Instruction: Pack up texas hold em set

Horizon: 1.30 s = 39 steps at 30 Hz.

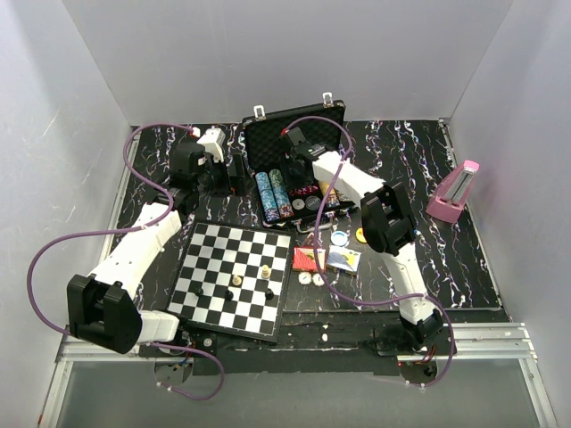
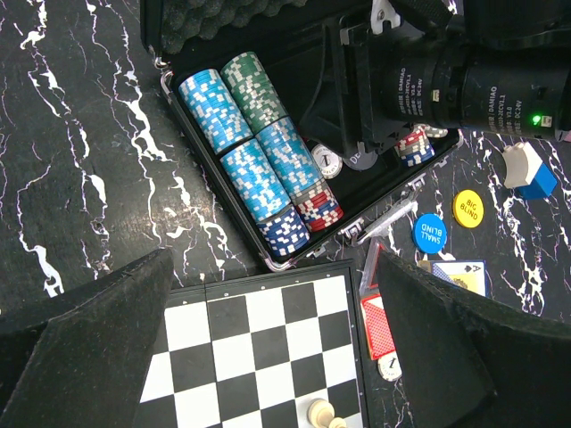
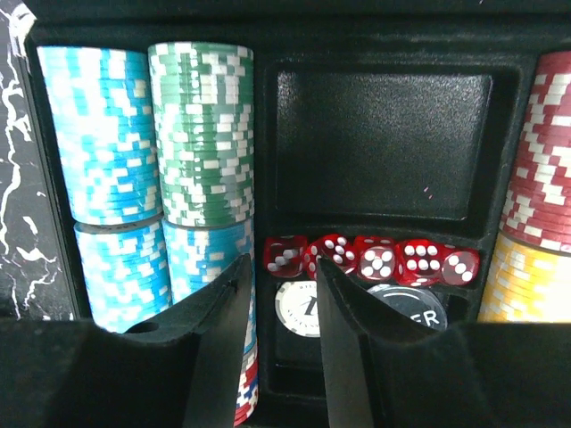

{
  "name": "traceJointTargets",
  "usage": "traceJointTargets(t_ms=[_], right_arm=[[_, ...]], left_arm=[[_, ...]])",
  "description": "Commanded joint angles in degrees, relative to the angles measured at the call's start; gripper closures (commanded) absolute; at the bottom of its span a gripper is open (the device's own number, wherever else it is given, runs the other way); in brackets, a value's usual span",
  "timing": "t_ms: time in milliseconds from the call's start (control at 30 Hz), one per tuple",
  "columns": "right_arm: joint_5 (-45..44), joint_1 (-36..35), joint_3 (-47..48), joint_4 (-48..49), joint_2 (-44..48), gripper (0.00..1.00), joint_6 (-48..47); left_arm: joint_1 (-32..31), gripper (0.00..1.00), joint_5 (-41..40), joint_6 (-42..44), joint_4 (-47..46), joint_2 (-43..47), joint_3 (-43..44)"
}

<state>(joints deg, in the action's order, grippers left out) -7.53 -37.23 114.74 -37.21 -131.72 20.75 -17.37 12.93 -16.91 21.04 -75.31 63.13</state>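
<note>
Nearest us, the right gripper (image 3: 281,267) hangs over the open case (image 1: 268,134), fingers slightly spread w/ nothing btwn them, tips by the left end of the dice (image 3: 375,259) & beside the blue chips (image 3: 98,134). We see the risk here: a squeeze or drop off-line could flick a die from its slot or tip a chip row. The left gripper (image 2: 275,263) is spread wide & empty, over the chessboard (image 2: 259,348) edge near the case; both arms crowd one spot, so a clash is poss. Case holds blue & green chips (image 3: 201,134) left, red chips (image 3: 544,152) & yellow chips (image 3: 526,285) right, the dice, round buttons (image 3: 294,308) below; card tray (image 3: 384,143) empty. Card decks (image 1: 326,259) & blind buttons (image 2: 430,232) lie outside on the table (image 1: 446,250)
</note>
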Motion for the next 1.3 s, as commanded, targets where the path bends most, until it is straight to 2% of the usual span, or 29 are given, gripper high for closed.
traceJointTargets(t_ms=[0, 167, 700, 933, 1100, 1267], right_arm=[[1.99, -0.30, 1.10, 3.64, 2.26, 0.55, -0.45], [3.57, -0.30, -0.21, 4.87, 3.40, 0.55, -0.19], [-0.38, -0.21, -5.13, 6.18, 10.51, 0.52, -1.24], [-1.70, 0.67, -17.33, 9.70, 21.31, 0.53, -2.38], [-2.40, 1.46, -30.16, 13.13, 33.61, 0.53, -2.74], [-3.28, 3.30, -42.21, 11.99, 45.48, 0.52, -2.47]], left_arm=[[0.14, 0.02, 0.69, 0.47, 0.32, 1.30, -0.20], [0.23, 0.02, 0.61, 0.47, 0.32, 1.48, -0.20], [0.14, 0.02, 0.08, 0.73, 0.50, 1.48, -0.20], [0.14, 0.02, 0.17, 0.82, 0.06, 1.65, -0.47], [-0.04, 0.02, -0.45, 1.26, -1.08, 3.06, -1.70], [-0.04, 0.02, -2.55, 2.14, -2.49, 5.69, -3.10]])
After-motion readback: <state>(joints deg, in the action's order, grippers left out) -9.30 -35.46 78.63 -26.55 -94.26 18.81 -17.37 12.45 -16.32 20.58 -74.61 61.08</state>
